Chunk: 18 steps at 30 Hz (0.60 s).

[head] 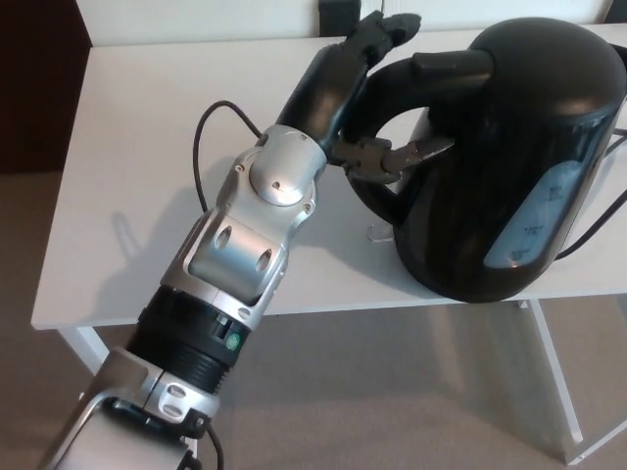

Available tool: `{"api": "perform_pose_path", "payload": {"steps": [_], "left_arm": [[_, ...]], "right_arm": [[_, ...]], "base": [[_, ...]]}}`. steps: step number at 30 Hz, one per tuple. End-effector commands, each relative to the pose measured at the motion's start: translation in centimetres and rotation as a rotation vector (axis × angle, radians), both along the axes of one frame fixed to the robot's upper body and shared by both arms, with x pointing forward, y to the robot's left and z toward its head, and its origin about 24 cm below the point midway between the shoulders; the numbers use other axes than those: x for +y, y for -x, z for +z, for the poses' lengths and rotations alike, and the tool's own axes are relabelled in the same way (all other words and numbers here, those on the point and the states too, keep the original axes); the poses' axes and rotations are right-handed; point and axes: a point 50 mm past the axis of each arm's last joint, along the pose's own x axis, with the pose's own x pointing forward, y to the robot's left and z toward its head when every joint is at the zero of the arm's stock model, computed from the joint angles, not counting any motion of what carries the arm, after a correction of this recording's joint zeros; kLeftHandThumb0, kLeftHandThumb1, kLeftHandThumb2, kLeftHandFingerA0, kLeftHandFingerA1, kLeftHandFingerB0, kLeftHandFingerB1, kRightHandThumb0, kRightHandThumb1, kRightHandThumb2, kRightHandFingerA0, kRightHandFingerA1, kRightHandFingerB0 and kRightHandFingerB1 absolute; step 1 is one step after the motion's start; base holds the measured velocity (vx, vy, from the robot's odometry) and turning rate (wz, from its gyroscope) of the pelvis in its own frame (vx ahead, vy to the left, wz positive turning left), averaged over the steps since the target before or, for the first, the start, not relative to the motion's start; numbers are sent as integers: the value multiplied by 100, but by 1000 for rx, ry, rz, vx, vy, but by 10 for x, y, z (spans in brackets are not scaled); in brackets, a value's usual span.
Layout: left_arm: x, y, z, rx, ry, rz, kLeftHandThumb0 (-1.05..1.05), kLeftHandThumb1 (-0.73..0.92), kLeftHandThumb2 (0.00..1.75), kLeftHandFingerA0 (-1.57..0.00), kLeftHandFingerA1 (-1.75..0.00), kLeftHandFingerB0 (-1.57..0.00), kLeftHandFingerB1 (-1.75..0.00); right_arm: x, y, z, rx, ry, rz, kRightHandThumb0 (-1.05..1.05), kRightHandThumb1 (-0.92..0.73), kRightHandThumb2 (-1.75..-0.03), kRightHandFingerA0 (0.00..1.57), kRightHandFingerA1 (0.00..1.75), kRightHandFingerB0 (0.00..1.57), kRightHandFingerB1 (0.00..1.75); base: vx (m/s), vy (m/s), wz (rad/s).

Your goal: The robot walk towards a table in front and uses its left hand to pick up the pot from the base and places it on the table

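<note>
The white counter (137, 206) carries one item, a black pot (519, 147), an electric kettle by its shape. It stands upright towards the counter's front right corner. Whatever is under it is hidden by its body.

Far left of the pot, a thin black cable (201, 147) loops out from the robot's forearm above the bare counter top. The left arm (245, 255), silver shell over a black wrist collar, rises from below and to the left of the pot and slants up towards it.

The left hand (338, 93) is at the pot's handle (382, 201), the loop on the pot's left side. The two thick fingers (384, 29) reach over the upper outside of the loop, extended rather than curled. The thumb (392, 157) passes in front of the loop opening and points at the pot's body; contact with the body cannot be confirmed. The handle lies between thumb and fingers with a wide spread remaining, so the fingers are not clamped and the pot is not gripped.

A dark cord (588, 230) leaves the pot's right side near the counter edge.
</note>
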Motion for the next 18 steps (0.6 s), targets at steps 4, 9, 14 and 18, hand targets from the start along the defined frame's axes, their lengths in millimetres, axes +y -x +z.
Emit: {"api": "perform_pose_path", "payload": {"steps": [4,9,14,18], "left_arm": [[11,-8,-10,48,-53,42,-30,55,57,-70,-48,-32,-31],[12,-11,-11,62,-18,35,-26,84,65,-117,-80,-73,-43],[10,-10,-10,17,-7,25,-20,82,69,-123,-101,-87,-52],[4,-8,-9,4,50,21,-26,82,79,-104,-141,-82,-109]], "right_arm": [[-2,-1,1,-6,0,-13,-51,-44,-74,49,50,32,46],[-1,-2,1,-12,-1,-12,-51,-44,-74,47,50,32,46],[-2,-3,2,-11,6,-10,-52,-45,-75,47,50,31,46],[-1,-3,2,-18,5,-6,-52,-45,-75,47,51,32,47]], "base": [[0,0,0],[0,0,0],[0,0,0],[0,0,0]]}}
